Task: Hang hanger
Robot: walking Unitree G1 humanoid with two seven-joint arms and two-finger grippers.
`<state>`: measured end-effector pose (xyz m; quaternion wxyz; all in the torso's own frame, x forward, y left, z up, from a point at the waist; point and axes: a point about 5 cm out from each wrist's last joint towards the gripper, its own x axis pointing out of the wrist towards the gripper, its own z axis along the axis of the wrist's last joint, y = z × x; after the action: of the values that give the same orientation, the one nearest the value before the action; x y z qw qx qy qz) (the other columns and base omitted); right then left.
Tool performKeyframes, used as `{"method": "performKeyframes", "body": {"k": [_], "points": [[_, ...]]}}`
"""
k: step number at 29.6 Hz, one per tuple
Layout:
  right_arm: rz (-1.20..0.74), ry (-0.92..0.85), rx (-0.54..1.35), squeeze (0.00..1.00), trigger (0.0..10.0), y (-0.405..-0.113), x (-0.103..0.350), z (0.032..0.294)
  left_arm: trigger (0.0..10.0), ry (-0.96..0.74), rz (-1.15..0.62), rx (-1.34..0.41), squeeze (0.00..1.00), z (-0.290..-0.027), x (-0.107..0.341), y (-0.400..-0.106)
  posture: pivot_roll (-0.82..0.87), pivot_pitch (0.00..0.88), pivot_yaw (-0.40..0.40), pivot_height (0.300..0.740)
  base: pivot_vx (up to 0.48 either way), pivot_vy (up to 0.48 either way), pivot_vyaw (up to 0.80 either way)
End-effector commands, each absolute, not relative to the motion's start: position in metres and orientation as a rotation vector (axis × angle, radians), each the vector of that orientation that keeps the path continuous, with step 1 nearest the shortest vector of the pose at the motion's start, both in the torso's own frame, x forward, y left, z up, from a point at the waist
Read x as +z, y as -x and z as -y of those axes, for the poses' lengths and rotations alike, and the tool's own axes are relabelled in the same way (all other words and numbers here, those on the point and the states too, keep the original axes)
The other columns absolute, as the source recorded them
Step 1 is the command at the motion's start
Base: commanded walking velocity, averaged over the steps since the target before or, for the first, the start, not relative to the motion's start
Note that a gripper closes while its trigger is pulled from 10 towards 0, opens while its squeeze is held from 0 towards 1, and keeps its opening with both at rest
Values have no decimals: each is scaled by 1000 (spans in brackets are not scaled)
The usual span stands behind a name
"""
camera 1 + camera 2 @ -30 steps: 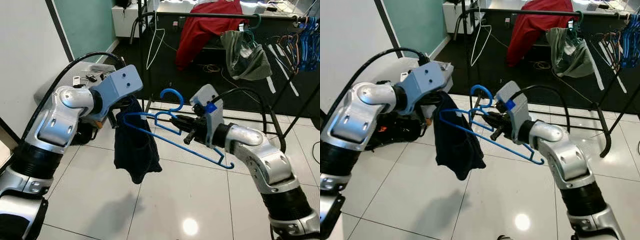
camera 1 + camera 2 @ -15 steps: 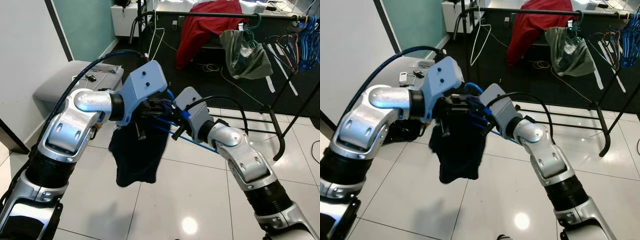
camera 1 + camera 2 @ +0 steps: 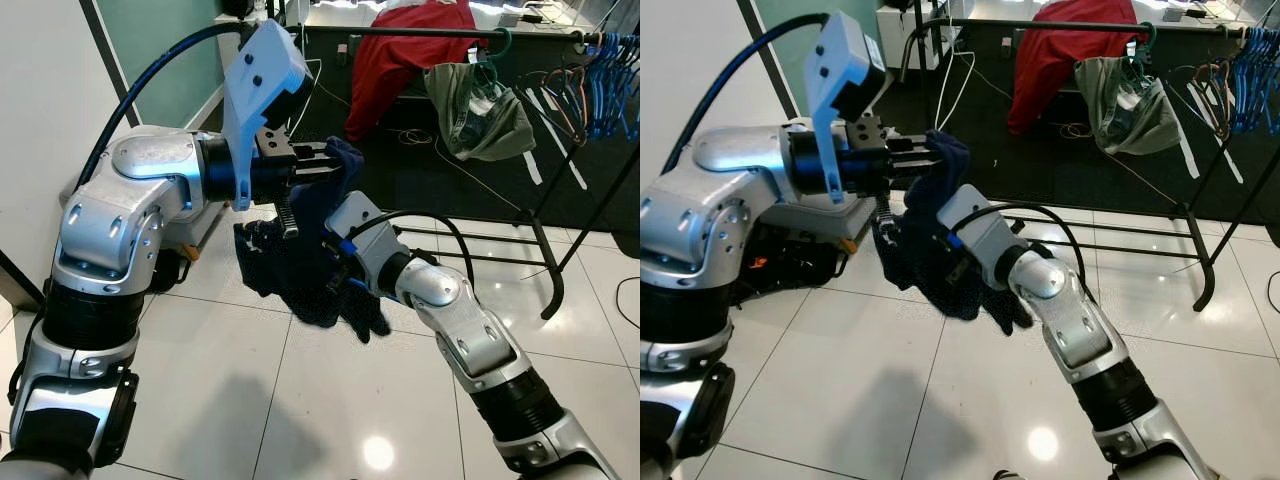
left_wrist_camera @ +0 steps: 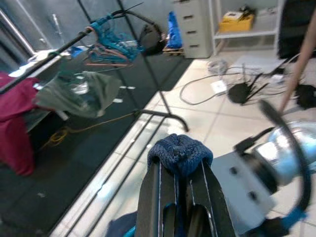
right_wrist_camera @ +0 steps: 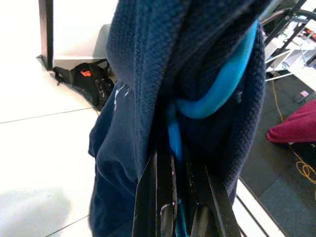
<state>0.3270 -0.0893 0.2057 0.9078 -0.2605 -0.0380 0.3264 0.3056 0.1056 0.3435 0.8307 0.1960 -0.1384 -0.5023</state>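
White floor tiles lay below a clothes rail [image 3: 440,31] as my left gripper [image 4: 180,173] pinched the soft, limp navy garment [image 3: 930,250] aloft and my right gripper [image 5: 177,170] clamped the light, stiff blue hanger [image 5: 217,84] inside it; grasp the hanger's neck.

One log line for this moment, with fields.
left hand: shut on sweater | right hand: shut on hanger | hanger: inside sweater

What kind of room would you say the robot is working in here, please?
Probably a laundry or clothes-sorting corner of a home or lab: a clothes rail with a red garment behind it carries a grey-green garment, blue hangers cluster at its end, and the floor is white tile.
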Motion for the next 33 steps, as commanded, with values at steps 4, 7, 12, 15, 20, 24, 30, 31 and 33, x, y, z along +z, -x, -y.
{"method": "performKeyframes", "body": {"k": [4,7,12,15,20,24,30,31,33], "points": [[189,564,705,0,10000,-322,224,80,10000,-490,265,-939,0,-116,334,-319,-80,75,33,740,0,0,0],[196,569,714,0,10000,-320,225,79,10000,-509,260,-906,0,-120,333,-323,-80,75,35,740,0,0,0],[249,531,708,0,10000,-316,237,84,10000,-628,238,-797,0,-132,330,-333,-84,77,41,740,0,0,0],[394,360,688,0,10000,-311,269,88,10000,-717,198,-715,0,-145,324,-341,-88,78,43,740,0,0,0],[435,252,628,0,10000,-314,279,99,10000,-729,197,-641,0,-158,327,-347,-89,79,44,740,0,0,0],[437,223,614,0,10000,-315,279,102,10000,-729,210,-610,0,-163,331,-348,-87,79,45,740,0,0,0],[417,177,621,0,10000,-316,272,102,10000,-713,442,-780,0,-143,352,-328,-80,77,40,740,0,0,0],[406,191,629,0,10000,-316,269,100,10000,-716,518,-845,0,-134,356,-319,-80,77,40,740,0,0,0],[361,208,641,0,10000,-318,259,96,10000,-527,717,-994,0,-115,380,-291,-77,77,37,740,0,0,0]]}}
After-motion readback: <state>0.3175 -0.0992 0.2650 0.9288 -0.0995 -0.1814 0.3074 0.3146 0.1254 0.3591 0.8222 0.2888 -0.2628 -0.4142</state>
